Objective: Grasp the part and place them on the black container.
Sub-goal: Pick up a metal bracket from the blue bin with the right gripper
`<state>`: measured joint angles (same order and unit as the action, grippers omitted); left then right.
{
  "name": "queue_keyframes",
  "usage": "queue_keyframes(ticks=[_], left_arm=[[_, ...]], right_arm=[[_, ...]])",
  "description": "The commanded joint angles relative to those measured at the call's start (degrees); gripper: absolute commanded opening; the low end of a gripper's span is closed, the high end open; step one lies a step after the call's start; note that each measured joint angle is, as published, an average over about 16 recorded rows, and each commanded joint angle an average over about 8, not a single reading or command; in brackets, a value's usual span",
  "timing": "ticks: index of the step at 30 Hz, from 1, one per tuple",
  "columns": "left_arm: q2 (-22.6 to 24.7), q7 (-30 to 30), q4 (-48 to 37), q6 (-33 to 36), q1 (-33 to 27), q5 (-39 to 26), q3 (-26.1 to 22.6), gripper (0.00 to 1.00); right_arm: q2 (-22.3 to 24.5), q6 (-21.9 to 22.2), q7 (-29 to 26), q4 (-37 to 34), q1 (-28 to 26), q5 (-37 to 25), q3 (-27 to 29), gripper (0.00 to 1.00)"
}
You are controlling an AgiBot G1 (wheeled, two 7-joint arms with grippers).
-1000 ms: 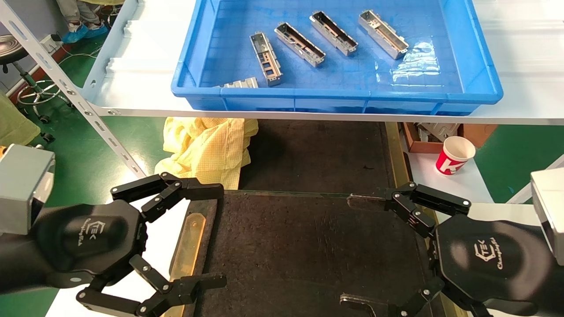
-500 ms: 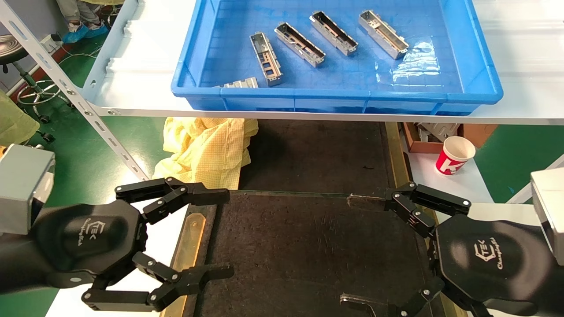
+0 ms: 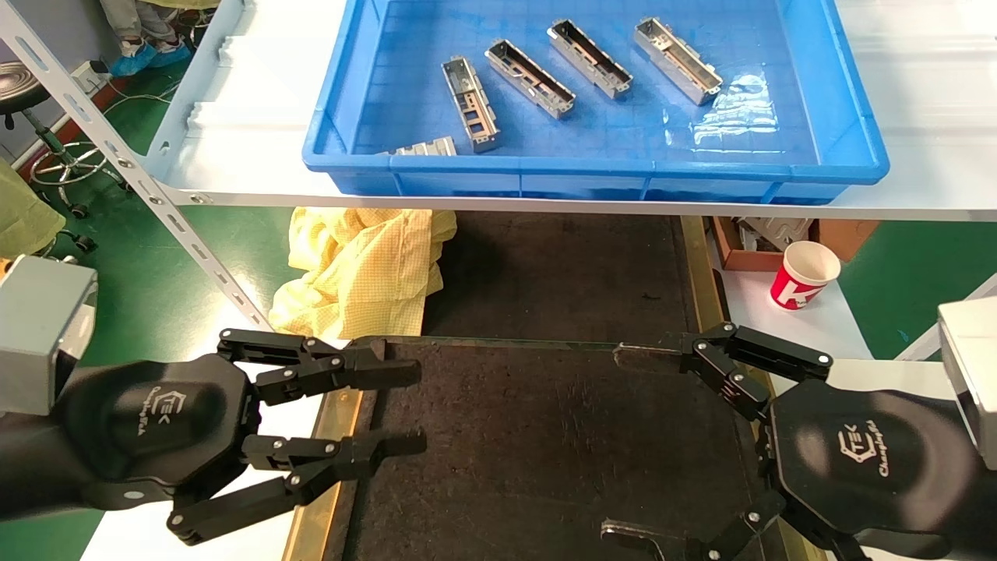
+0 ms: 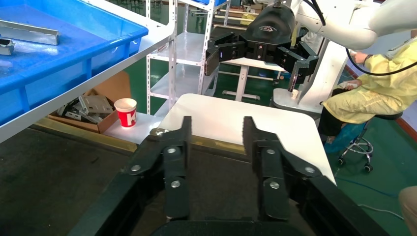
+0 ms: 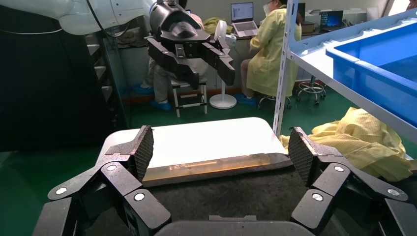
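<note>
Several silver-grey metal parts lie in the blue bin on the shelf; the nearest whole part [image 3: 470,104] is at its left, and another part [image 3: 676,61] is further right. The black container [image 3: 545,436] is the flat dark tray with brass strips below me, also visible as the black container [image 5: 236,196]. My left gripper [image 3: 419,408] hovers over the tray's left edge, with its fingers narrowly apart and empty [image 4: 216,123]. My right gripper [image 3: 614,444] is wide open and empty over the tray's right side [image 5: 220,142].
The blue bin [image 3: 849,140] sits on a white shelf [image 3: 234,117] above and beyond the tray. A yellow cloth [image 3: 366,265] lies under the shelf at left. A red-and-white paper cup [image 3: 804,274] and a cardboard box [image 3: 748,241] stand at right.
The left gripper's fingers have drawn much closer together and their tips reach slightly further right over the tray edge, while the hand has stayed in place. The right arm has not moved.
</note>
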<state>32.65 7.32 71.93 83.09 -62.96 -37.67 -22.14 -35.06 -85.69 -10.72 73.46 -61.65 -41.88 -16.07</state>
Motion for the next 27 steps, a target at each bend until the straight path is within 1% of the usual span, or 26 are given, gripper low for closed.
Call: queue_keyframes(ticks=[1,17,22,27], left_arm=[[0.0,0.0,0.0,0.0,0.0,0.0,0.0,0.0],[0.0,0.0,0.0,0.0,0.0,0.0,0.0,0.0],[0.0,0.0,-0.01,0.0,0.0,0.0,0.0,0.0],[0.0,0.0,-0.01,0.0,0.0,0.0,0.0,0.0]], right_arm=[[0.0,0.0,0.0,0.0,0.0,0.0,0.0,1.0],[-0.03,0.51,-0.43,-0.04,-0.62,-0.01,0.11,1.0],[-0.24,3.05,-1.76,-0.04,-3.27,-0.82,0.48,1.0],[-1.27,6.8,-3.82,-0.95,-8.25,-3.56,0.14,1.0]])
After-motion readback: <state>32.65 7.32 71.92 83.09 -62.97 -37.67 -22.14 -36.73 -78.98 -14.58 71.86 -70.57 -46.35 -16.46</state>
